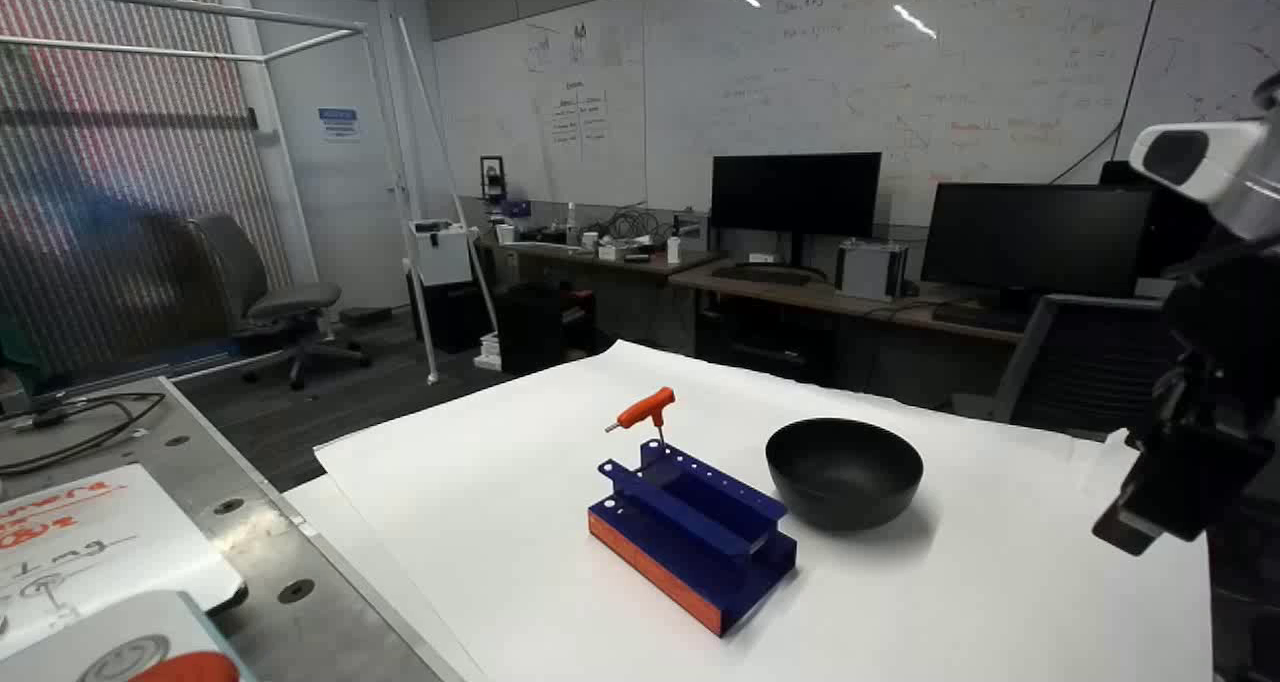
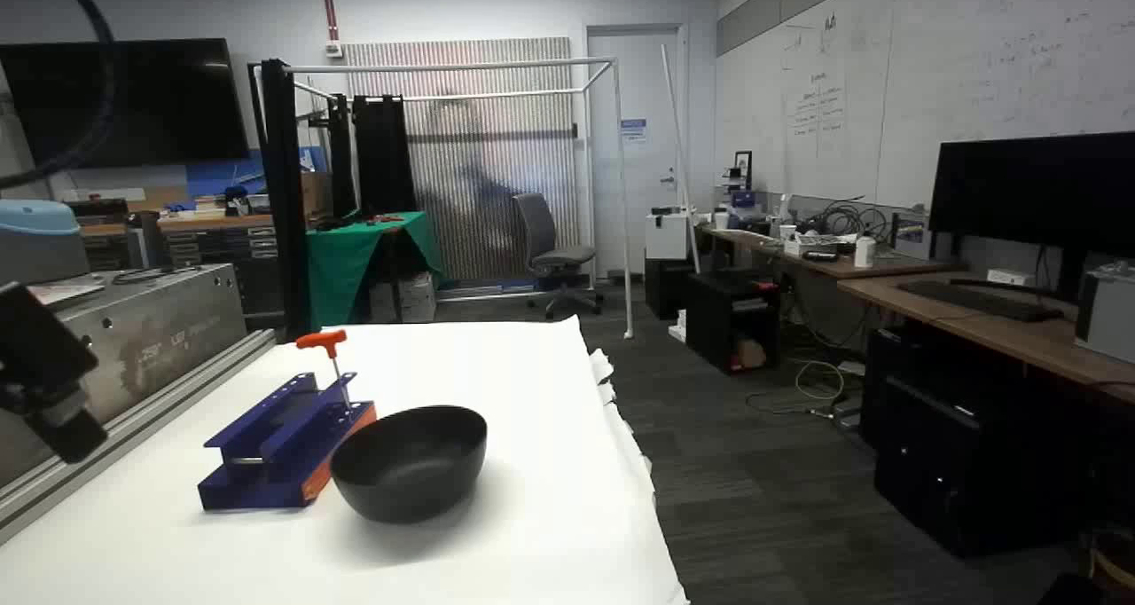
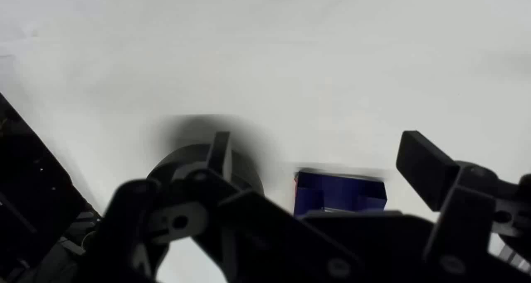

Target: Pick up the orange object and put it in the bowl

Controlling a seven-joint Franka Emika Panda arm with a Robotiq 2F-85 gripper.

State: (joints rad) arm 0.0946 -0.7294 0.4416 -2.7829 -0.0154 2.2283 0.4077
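Orange of grip and metal of shank, a T-handled tool (image 1: pixel 645 408) stands leaning slightly at the holed end of a dark blue slotted rack (image 1: pixel 690 532). In an exterior view the grip sits at eleven o'clock from the rack's middle, and the shank runs down to the rack, seemingly into a hole. An orange-red strip (image 1: pixel 652 569) runs along one long side of the rack's base. At two o'clock from the rack, a round black bowl (image 1: pixel 845 472) stands upright on a white sheet (image 1: pixel 480 522); the wrist view shows sheet between bowl and rack, so they are apart, though near. The gripper (image 3: pixel 317 150) is spread wide, its fingers well apart, and grasps nothing. From the wrist view's centre, the bowl lies at eight o'clock, partly behind one finger, and the rack at four. In an exterior view the robot arm (image 1: pixel 1200 162) enters between two and three o'clock, with the gripper at three o'clock from the bowl. Beyond, a whiteboard (image 1: pixel 690 82) hangs at twelve, two dark monitors (image 1: pixel 797 192) stand between one and three, and a grey swivel chair (image 1: pixel 290 302) at nine.
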